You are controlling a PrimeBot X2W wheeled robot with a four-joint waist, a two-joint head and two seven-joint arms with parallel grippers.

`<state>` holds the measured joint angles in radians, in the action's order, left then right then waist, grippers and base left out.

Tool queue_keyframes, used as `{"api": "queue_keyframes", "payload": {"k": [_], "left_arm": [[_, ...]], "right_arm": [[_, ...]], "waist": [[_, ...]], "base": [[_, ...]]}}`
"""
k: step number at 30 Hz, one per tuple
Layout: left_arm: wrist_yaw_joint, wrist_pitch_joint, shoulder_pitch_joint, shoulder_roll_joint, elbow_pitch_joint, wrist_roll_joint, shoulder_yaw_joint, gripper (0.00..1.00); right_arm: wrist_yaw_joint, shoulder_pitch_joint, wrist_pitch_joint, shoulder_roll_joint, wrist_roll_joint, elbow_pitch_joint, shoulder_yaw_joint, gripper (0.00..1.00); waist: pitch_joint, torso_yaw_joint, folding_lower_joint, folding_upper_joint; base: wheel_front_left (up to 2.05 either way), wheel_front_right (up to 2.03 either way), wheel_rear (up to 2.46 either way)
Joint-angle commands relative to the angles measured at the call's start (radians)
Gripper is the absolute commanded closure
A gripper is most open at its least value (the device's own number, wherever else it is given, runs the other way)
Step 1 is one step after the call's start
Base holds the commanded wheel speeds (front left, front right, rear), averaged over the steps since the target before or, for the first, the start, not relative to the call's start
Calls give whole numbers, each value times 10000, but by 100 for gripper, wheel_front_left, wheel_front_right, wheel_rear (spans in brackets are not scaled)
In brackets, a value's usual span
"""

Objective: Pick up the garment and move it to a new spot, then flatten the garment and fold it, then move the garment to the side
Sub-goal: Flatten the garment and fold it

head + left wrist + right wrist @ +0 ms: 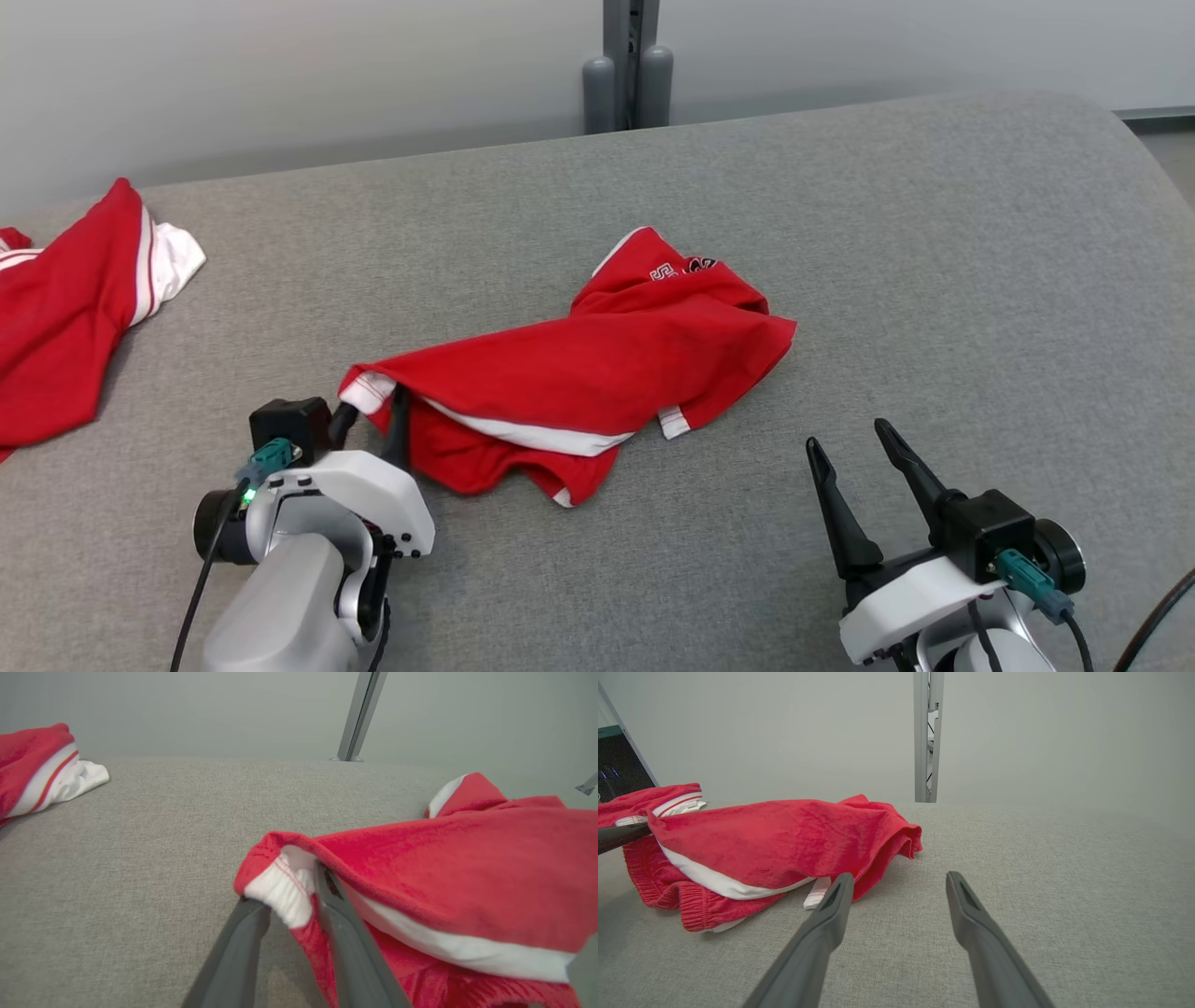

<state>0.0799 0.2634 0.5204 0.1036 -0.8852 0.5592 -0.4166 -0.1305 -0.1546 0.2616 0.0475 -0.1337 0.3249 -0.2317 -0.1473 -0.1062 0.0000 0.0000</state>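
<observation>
- Second red garment (56,317): soft knit with white side stripes and a white end, lying crumpled at the far left edge of the grey surface (934,280), well apart from the others.
- Left gripper (373,415): 2 long dark fingers, its jaws parted a little. The bunched white hem sits in the gap and touches both fingers (345,933), and the right finger runs in under the red cloth.
- Garment (597,373): red fleecy knit with white banding and a ribbed, gathered red edge. It lies in a rumpled, elongated heap at the middle of the surface, its left end at the left gripper. 1 small white tab pokes out along the near edge.
- Lettering (681,271): dark-outlined characters on the garment's far fold, cut off by creases and not readable.
- Metal post (627,65): grey and upright, standing behind the far edge of the surface against a pale wall.
- Right gripper (846,434): its jaws stand wide with nothing between them. It hovers near the garment's right end, and its left finger (822,924) overlaps the hem in the right wrist view.
- The surface is woven, padded, and rounded at its right corner.
</observation>
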Motion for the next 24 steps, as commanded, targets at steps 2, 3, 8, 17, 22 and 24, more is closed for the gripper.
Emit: {"api": "queue_keyframes", "payload": {"k": [2,3,8,17,22,24], "left_arm": [[-114,19,-290,41,271,-216,255,0],[-186,19,-400,39,416,-312,356,0],[-413,18,-1086,6,1274,-805,854,0],[-724,18,-2356,-271,2969,-1517,1468,0],[-865,19,-2968,-423,3794,-1855,1550,0],[-886,19,-3155,-455,4046,-1912,1538,0]], "right_arm": [[-5,-111,53,58,21,138,12,0],[-5,-133,53,58,21,195,3,0],[-5,-227,53,58,-46,473,35,0],[-5,-571,52,55,-858,1674,-150,0],[-5,-1043,52,65,-1431,2705,-237,0],[-5,-1269,53,57,-1554,3200,-264,0]], "waist": [[91,175,0,0],[121,243,0,0],[273,650,0,0],[395,1513,0,0],[331,2100,0,0],[288,2334,0,0]], "base": [[0,0,0],[0,0,0],[0,0,0],[0,0,0],[0,0,0],[0,0,0]]}}
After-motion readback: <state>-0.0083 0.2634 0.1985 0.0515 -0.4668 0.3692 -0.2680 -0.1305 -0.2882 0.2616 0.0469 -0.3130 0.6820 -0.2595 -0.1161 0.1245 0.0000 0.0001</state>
